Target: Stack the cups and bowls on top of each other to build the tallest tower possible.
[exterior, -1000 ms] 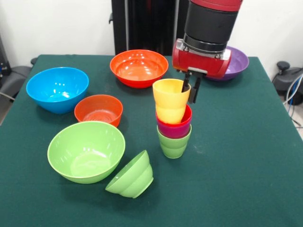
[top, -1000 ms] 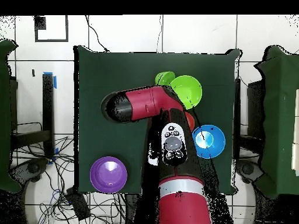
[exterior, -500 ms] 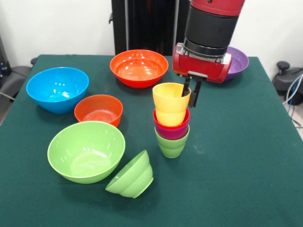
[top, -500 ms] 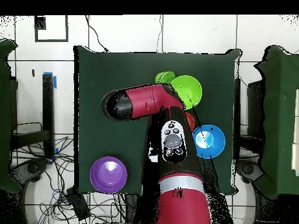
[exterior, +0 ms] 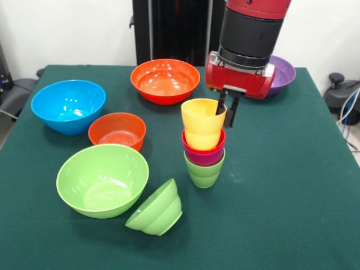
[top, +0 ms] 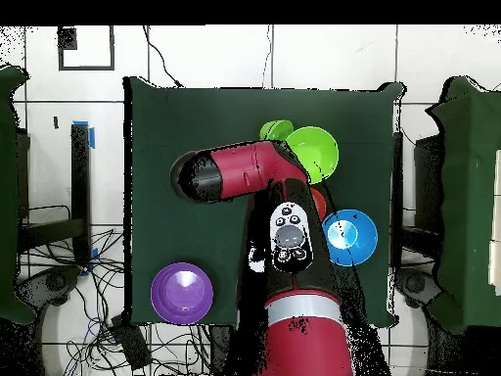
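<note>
Nearest us the small ribbed green bowl [exterior: 156, 209] lies tipped on the bench [exterior: 292, 214], beside the large green bowl [exterior: 102, 180]. Mid-bench we see the tower [exterior: 205, 143]: green, purple, red and yellow cups nested, the claw [exterior: 225, 110] pinching the yellow cup [exterior: 203, 120] by its rim. Farther off, the small orange-red [exterior: 117, 130], blue [exterior: 68, 106], orange [exterior: 165, 80] and purple [exterior: 279, 73] bowls remain unstacked, so we judge much is left

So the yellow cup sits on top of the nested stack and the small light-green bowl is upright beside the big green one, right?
Not quite. The front view shows the small light-green bowl tipped on its side, not upright. The yellow cup does top the stack, beside the big green bowl.
</note>
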Available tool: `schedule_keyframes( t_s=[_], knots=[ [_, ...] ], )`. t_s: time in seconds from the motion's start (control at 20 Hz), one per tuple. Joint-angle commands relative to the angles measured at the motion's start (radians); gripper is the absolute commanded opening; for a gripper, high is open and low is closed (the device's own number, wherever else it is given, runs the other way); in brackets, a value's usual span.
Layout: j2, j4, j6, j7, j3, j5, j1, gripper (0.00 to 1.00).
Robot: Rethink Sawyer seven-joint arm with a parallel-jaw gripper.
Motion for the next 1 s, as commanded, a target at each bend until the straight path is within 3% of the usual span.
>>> schedule_keyframes(
  t_s=[0.05, 0.65, 0.7, 1.0],
  knots=[
    [0.037, -0.027, -0.023, 0.096, 0.002, 0.007, 0.039, 0.00],
    [0.064, -0.039, -0.028, 0.125, -0.038, 0.018, 0.077, 0.00],
    [0.066, -0.039, -0.026, 0.134, -0.046, 0.032, 0.082, 1.00],
    [0.084, -0.063, -0.022, 0.135, -0.063, 0.027, 0.102, 1.00]
  ],
)
